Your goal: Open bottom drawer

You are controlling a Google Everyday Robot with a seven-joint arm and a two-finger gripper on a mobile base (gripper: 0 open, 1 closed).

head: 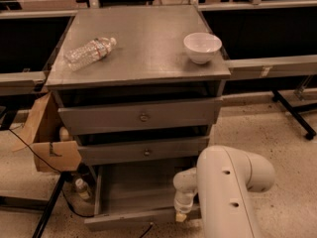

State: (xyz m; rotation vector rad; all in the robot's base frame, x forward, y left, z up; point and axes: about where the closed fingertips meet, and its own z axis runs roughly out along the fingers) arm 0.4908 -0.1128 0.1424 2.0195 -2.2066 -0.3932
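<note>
The grey cabinet [143, 48] has three drawers. The bottom drawer [130, 217] is pulled out, and its empty inside [138, 187] shows. Its knob is hidden from this angle. The middle drawer [146, 152] and the top drawer [143, 117] stand only slightly out, each with a small round knob. My gripper [181, 213] hangs from the white arm [228, 187] at the right end of the bottom drawer's front panel, close against it. Whether it holds anything is hidden.
A clear plastic bottle [89, 52] lies on the cabinet top, and a white bowl [202, 47] stands at its right edge. A cardboard box [49, 143] and a small bottle [81, 188] sit to the cabinet's left. Black table legs [292, 110] stand to the right.
</note>
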